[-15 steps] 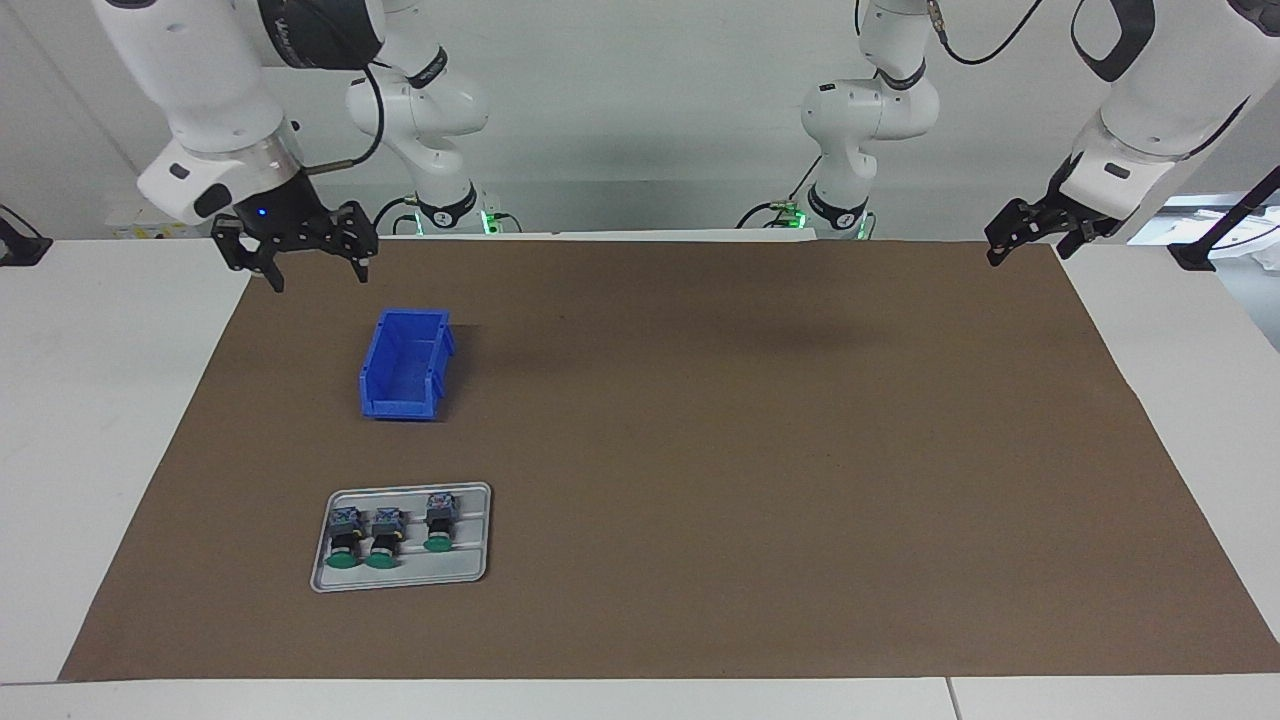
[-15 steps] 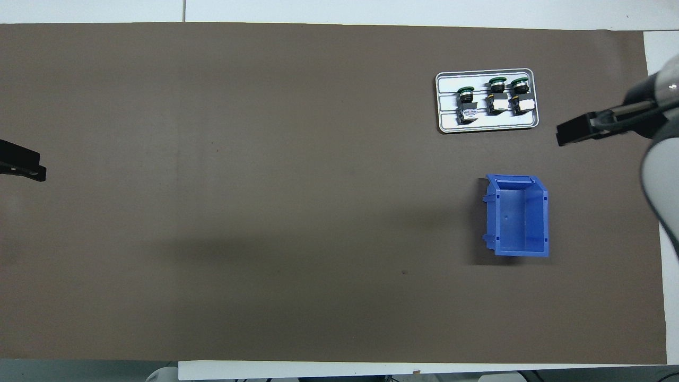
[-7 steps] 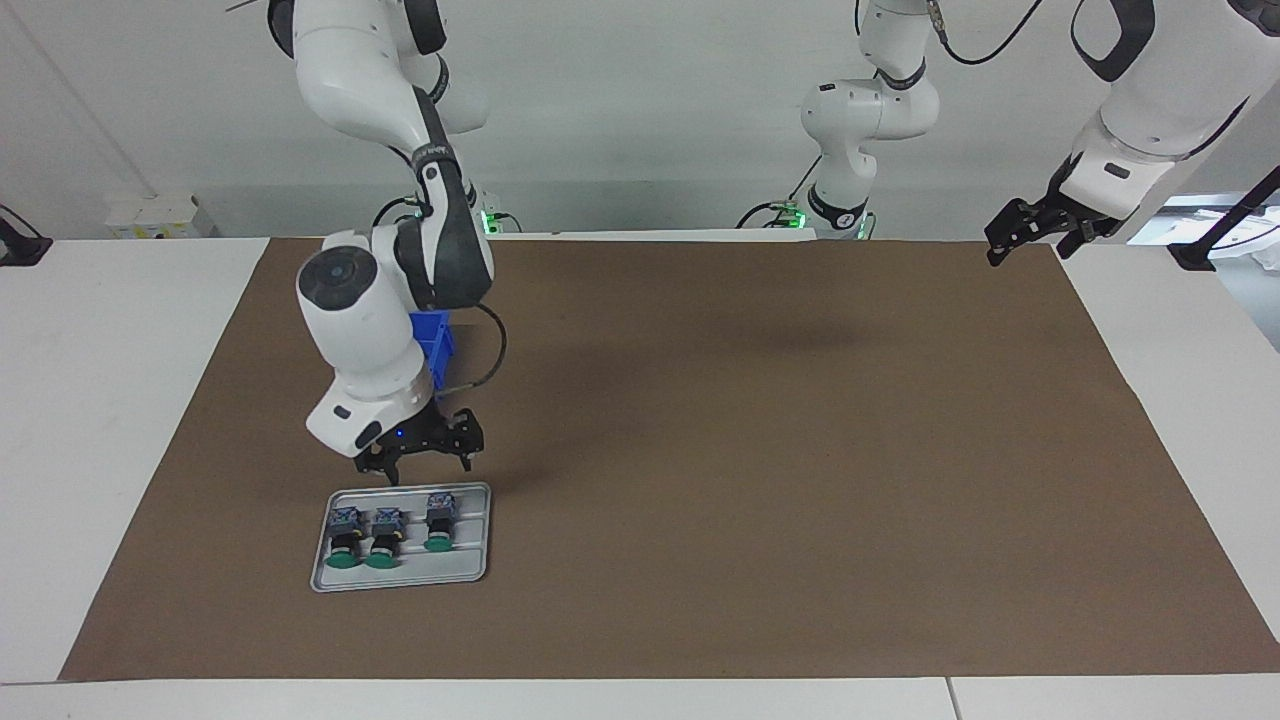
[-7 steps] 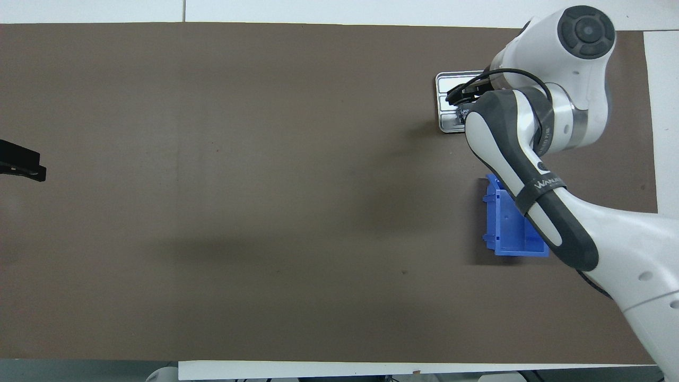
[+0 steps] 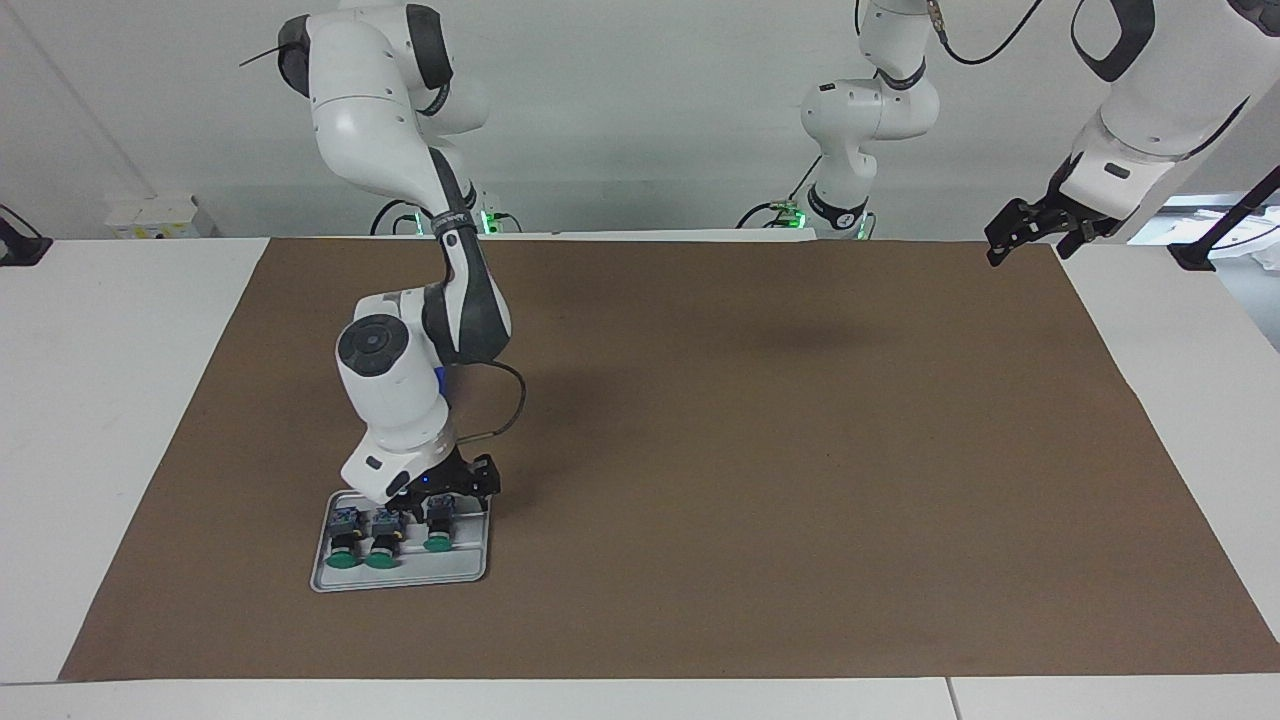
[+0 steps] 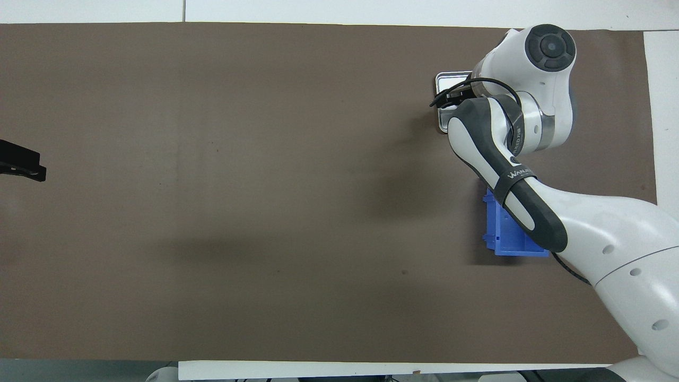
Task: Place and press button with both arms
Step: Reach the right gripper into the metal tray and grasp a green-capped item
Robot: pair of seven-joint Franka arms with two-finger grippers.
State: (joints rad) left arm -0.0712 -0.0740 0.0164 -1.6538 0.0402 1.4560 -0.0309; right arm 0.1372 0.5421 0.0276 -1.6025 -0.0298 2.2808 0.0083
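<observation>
Toward the right arm's end of the desk [image 5: 750,450], a grey tray [image 5: 470,575] holds three green-capped buttons lying on their sides, caps pointing away from the robots. Two lie close together [image 5: 364,535]. The third button [image 5: 437,525] lies a little apart, toward the left arm's end of the tray. The right end effector [image 5: 447,497] hangs low over this third one, its fingers spread and gripping nothing. From above, the right arm [image 6: 493,154] hides the buttons and most of the tray.

The button looks small, light and rigid. Its plastic cap is likely slick, and the round barrel would probably roll between the fingers. The squared block base, nearest the robots, seems the surest place to grip, with the fingers on its flat sides. The neighbouring buttons leave little room on one side.

A blue bin [image 6: 504,241] stands nearer the robots than the tray, half covered by the arm. The middle of the desk is bare brown mat. At the other end the left end effector [image 5: 1015,238] waits, spread and empty, over the middle of the desk's edge.

A second ago the right end effector hung high near the desk's edge at the right arm's end, level with the tray. Half a second ago it was above the tray. Now it is lower, right at the third button. The buttons, tray, bin and left arm have not moved.
</observation>
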